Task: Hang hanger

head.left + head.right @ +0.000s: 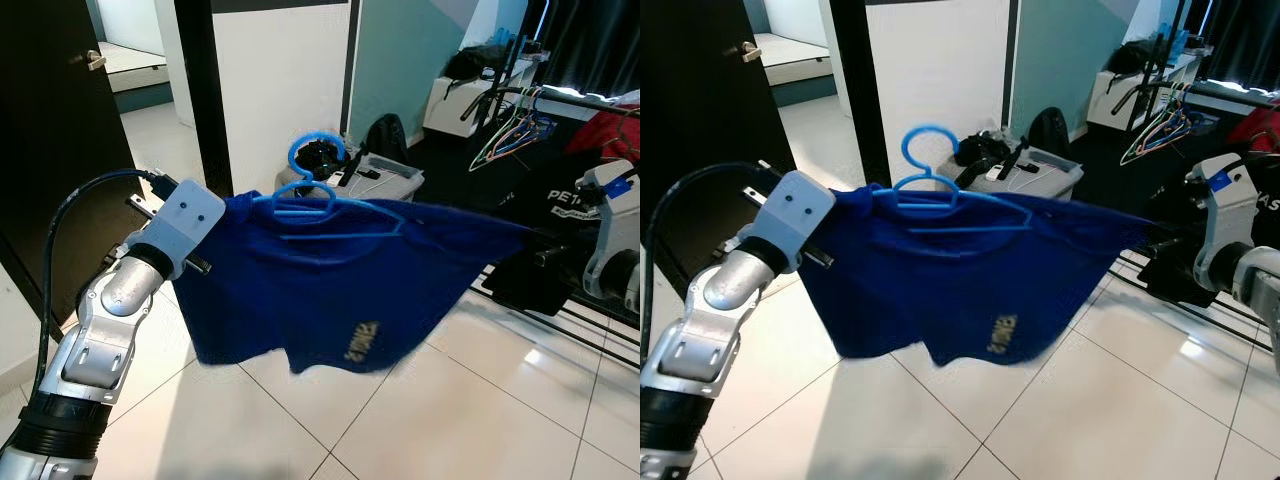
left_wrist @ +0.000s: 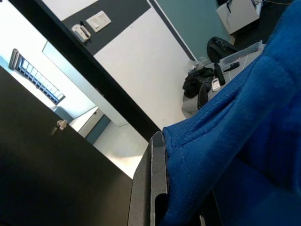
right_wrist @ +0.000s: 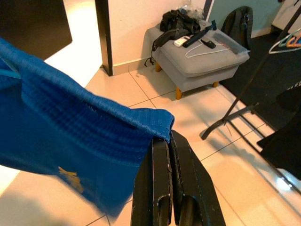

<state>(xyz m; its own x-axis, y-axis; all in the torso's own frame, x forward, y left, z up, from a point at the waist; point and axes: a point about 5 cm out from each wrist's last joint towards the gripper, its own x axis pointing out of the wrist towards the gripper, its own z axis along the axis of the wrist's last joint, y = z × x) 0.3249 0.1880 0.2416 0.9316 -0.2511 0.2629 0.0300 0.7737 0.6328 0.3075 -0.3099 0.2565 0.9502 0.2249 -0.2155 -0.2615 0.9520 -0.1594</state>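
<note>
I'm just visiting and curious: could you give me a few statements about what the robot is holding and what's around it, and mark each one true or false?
1. The shirt is red. False: it is blue.
2. Both the left gripper and the right gripper pinch the shirt's edges. True.
3. A blue hanger sits in the shirt. True.
4. The shirt lies on the floor. False: it is held stretched in the air.
5. A grey footstool stands by the wall. True.

Left arm (image 1: 95, 330): silver segmented links with a black ribbed collar at 7 o'clock, ending in a pale blue-grey wrist housing (image 1: 185, 222) marked by two dark dots. A black cable (image 1: 60, 225) looped from the housing. Right arm (image 1: 610, 250): white-grey housing bearing a blue tag. Both pairs of fingers (image 3: 162, 188) were matte black.
</note>
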